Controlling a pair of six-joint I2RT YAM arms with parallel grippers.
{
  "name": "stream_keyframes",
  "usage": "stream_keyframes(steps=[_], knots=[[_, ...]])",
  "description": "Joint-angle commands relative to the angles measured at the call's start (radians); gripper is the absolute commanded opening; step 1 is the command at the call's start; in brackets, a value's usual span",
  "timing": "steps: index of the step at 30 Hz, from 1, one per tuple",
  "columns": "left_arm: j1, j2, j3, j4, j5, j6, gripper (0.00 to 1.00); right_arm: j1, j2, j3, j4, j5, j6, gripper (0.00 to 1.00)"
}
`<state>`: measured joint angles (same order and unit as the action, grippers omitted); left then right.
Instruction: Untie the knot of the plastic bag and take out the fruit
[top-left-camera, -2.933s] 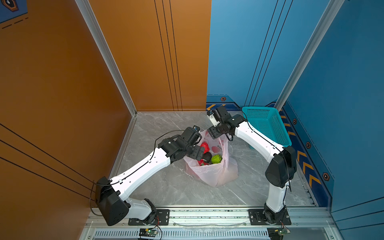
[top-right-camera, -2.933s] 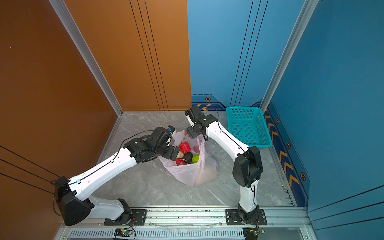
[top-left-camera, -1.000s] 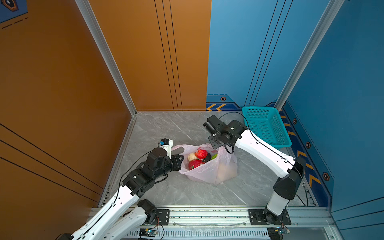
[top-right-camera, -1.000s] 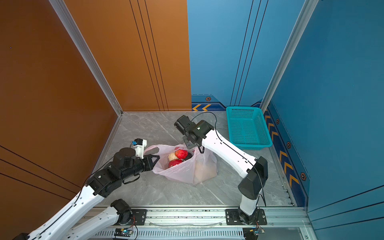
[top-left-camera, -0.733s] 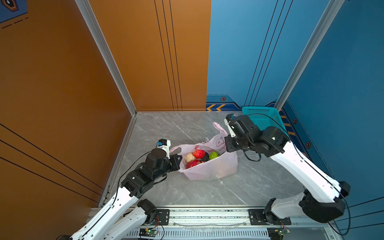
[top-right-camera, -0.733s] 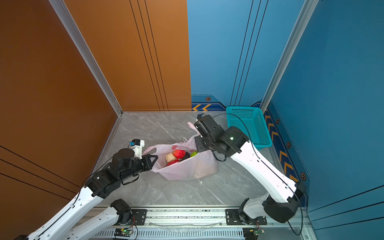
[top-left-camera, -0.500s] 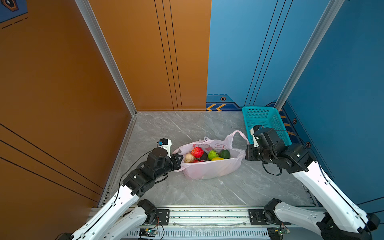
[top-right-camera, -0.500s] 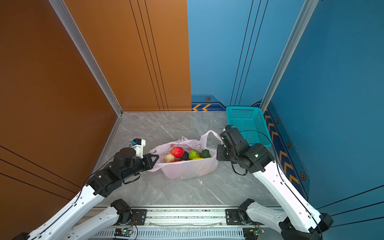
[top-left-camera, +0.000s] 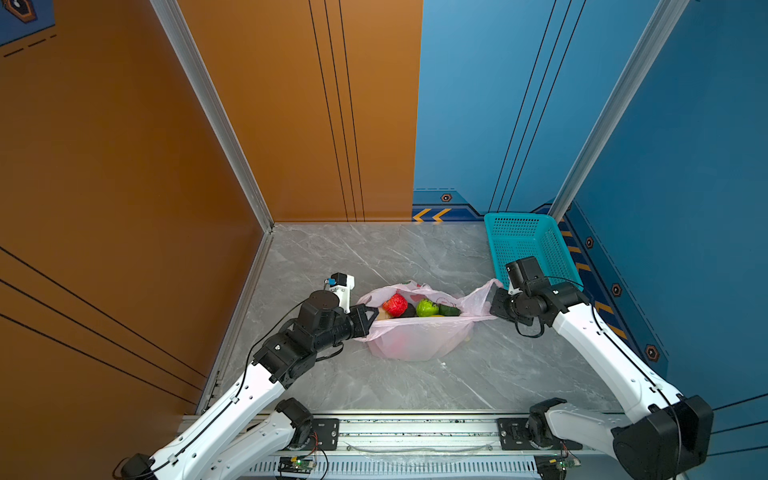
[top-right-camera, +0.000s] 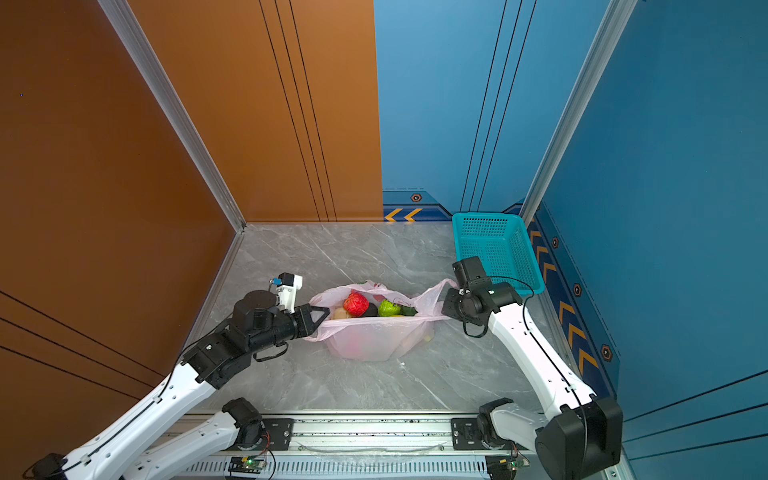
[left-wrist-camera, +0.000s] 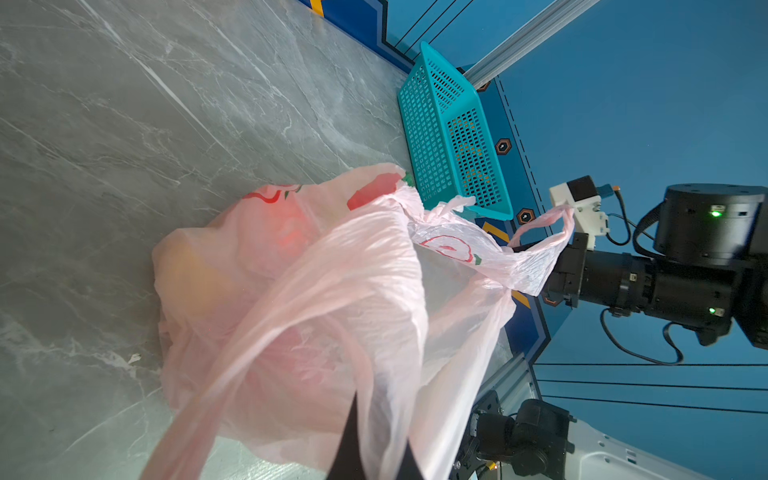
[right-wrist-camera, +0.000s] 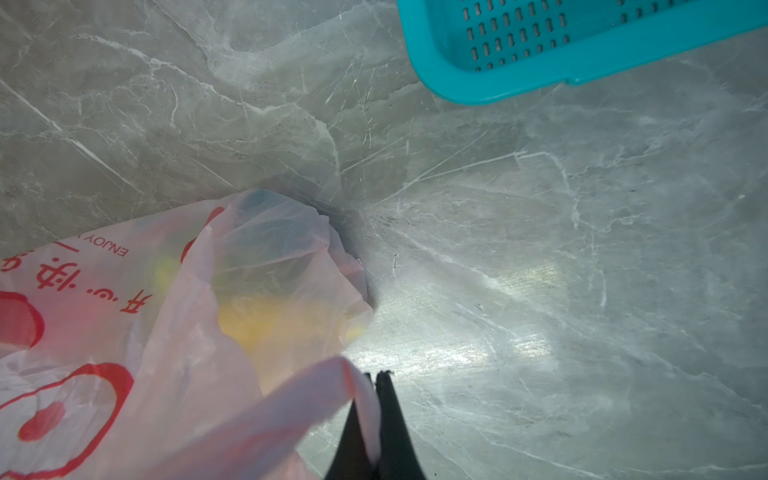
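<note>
— The plastic bag (right-wrist-camera: 124, 332) pinched in the right claw (right-wrist-camera: 375, 376)?
— Thin, translucent, crinkled film (slightly shiny). Near the claw, the basket (right-wrist-camera: 540, 75) is smooth perforated plastic; the tabletop (right-wrist-camera: 540, 249) beneath, polished grey marble-look.

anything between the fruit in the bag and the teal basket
Nothing covers the fruit: the plastic bag gapes open between the left gripper and right gripper, each shut on a handle. Toward the basket, the right gripper and its handle lie roughly in between.
</note>
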<state>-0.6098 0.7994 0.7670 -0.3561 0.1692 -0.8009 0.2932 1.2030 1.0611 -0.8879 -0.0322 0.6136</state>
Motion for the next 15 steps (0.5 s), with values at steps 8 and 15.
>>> stream_keyframes(steps=[8,15], knots=[[-0.015,0.036,0.042,0.003,-0.005,0.074,0.0,0.029,-0.115,0.18,-0.299,-0.049,0.008,0.45],[-0.018,0.048,0.062,0.003,-0.017,0.095,0.0,0.241,-0.199,0.305,-0.443,-0.012,0.178,0.58]])
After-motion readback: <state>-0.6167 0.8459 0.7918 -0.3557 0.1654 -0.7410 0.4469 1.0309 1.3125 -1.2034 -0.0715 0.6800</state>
